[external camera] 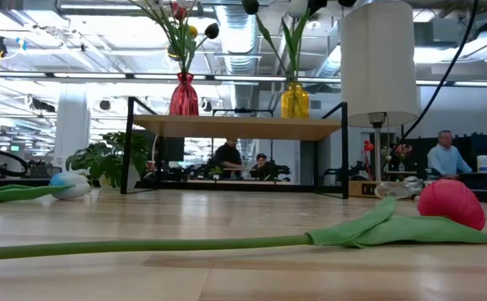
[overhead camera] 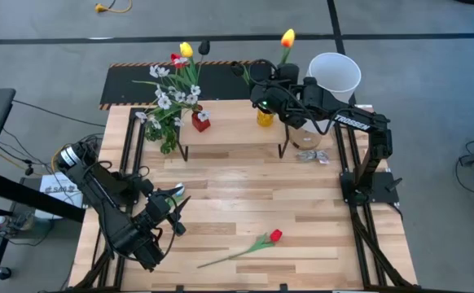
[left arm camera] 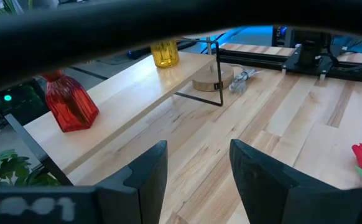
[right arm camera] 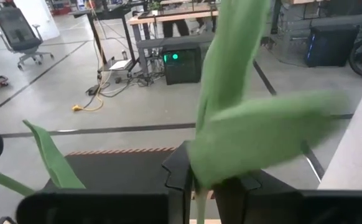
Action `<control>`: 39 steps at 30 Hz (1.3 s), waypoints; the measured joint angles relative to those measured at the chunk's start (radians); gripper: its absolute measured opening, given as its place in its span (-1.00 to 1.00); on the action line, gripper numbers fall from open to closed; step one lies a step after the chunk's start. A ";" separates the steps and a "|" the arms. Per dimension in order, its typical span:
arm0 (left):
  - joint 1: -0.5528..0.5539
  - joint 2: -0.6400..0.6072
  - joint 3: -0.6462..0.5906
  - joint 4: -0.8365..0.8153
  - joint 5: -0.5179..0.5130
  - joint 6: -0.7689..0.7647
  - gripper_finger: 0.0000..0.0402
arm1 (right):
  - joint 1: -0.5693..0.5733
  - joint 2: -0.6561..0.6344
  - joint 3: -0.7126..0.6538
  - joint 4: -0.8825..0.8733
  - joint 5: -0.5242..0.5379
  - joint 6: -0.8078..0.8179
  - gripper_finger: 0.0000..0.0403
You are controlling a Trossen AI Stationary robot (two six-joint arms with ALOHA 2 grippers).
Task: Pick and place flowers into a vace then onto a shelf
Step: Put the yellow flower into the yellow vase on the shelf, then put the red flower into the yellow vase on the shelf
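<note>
On the shelf (overhead camera: 233, 134) stand a red vase (overhead camera: 200, 122) with several flowers and a yellow vase (overhead camera: 264, 116). My right gripper (overhead camera: 276, 80) hovers above the yellow vase, shut on an orange-yellow tulip (overhead camera: 287, 37). In the low view green stems (external camera: 290, 46) rise out of the yellow vase (external camera: 294, 100). A red tulip (overhead camera: 275, 236) lies flat on the near part of the table. A white tulip (external camera: 69, 186) lies at the near left, beside my left gripper (overhead camera: 174, 203), which is open and holds nothing (left arm camera: 196, 149). My right gripper pinches the tulip's green stem (right arm camera: 199, 190) between its two fingers, just below the leaves (right arm camera: 255, 124). The fingers come level from the near side and lie across the stem. The tulip stands upright, head above the gripper; the gripper hides its lower end.
A white lampshade (overhead camera: 333, 73) stands right of the yellow vase, its wooden base (overhead camera: 304, 137) and a crumpled clear wrapper (overhead camera: 310, 156) at the shelf's right end. A leafy green plant stands low beside the shelf's left end. The table's middle (overhead camera: 245, 191) is bare wood.
</note>
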 joint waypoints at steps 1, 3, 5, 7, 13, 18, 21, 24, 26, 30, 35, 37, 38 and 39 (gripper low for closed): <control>0.000 0.000 0.000 0.000 0.000 0.000 -0.18 | 0.000 0.000 0.000 0.000 -0.006 -0.001 -0.75; 0.000 0.000 0.000 0.000 0.000 0.000 -0.18 | 0.000 0.000 0.000 0.000 -0.013 -0.010 -0.71; 0.000 0.000 0.000 0.000 0.000 0.000 -0.18 | 0.000 0.000 0.000 -0.005 -0.016 -0.010 -0.66; 0.000 0.000 0.000 0.000 0.000 0.000 -0.18 | 0.000 0.000 0.000 -0.015 -0.016 -0.010 -0.60; 0.000 0.000 0.000 0.000 0.000 0.000 -0.18 | 0.000 0.000 0.000 -0.031 -0.048 -0.010 -0.40; 0.000 0.000 0.000 0.000 0.000 0.000 -0.18 | 0.019 0.000 0.000 -0.049 -0.060 -0.008 -0.22; 0.000 0.000 0.000 0.000 0.000 0.000 -0.18 | 0.041 -0.001 0.000 -0.066 -0.060 -0.002 -0.13; 0.000 0.000 0.000 0.000 0.000 0.013 -0.18 | 0.063 -0.001 0.000 -0.098 -0.057 0.042 -0.07; 0.000 0.000 0.000 0.000 0.000 0.021 -0.18 | 0.078 -0.001 0.000 -0.111 -0.035 0.046 -0.03; 0.000 0.000 0.000 0.000 0.000 0.043 -0.18 | 0.119 -0.009 0.004 -0.118 0.054 0.068 -0.01; 0.000 0.000 0.000 -0.001 0.000 0.064 -0.18 | 0.183 -0.054 0.020 -0.111 0.149 0.061 -0.04; 0.000 0.000 0.000 0.000 0.000 0.075 -0.18 | 0.215 -0.079 0.023 -0.109 0.161 0.060 -0.07; 0.000 0.000 0.000 0.000 -0.003 0.079 -0.18 | 0.234 -0.092 0.024 -0.106 0.161 0.060 -0.08; 0.000 0.000 0.000 -0.001 -0.008 0.085 -0.18 | 0.253 -0.105 0.024 -0.103 0.158 0.057 -0.09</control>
